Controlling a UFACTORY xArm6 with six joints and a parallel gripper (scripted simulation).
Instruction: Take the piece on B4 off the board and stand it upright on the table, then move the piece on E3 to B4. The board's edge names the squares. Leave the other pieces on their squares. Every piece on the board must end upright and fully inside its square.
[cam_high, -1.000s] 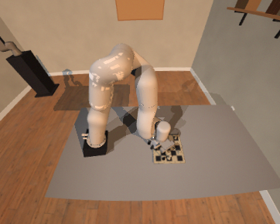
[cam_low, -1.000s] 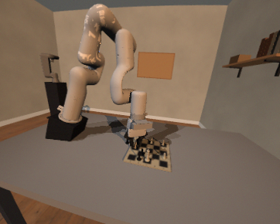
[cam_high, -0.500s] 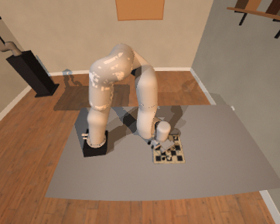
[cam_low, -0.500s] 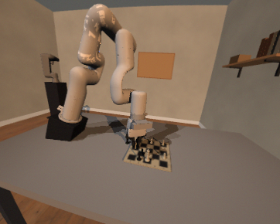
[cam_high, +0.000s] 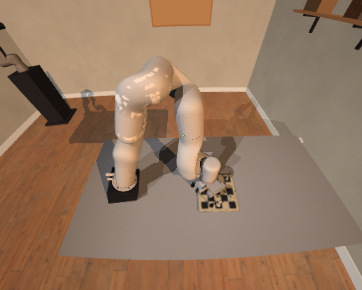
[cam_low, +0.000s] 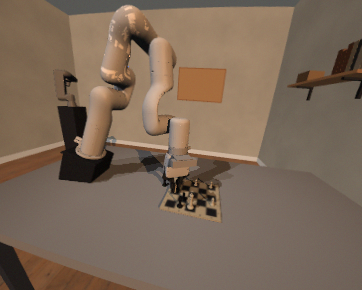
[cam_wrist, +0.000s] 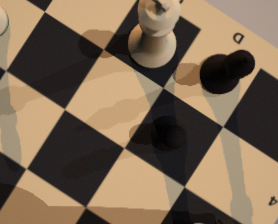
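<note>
The gripper (cam_low: 175, 186) stands at the far-left corner of the board (cam_low: 214, 212), jaws clear of a dark piece (cam_wrist: 169, 133) that sits straight below the wrist camera on a dark square. Whether this is the B4 piece cannot be read; only the edge marks D and 4 show. Beyond the jaws, a dark pawn (cam_wrist: 226, 71) stands upright by the D mark, and a white piece (cam_wrist: 154, 31) stands beside it. All rests on a grey table (cam_low: 280, 240).
</note>
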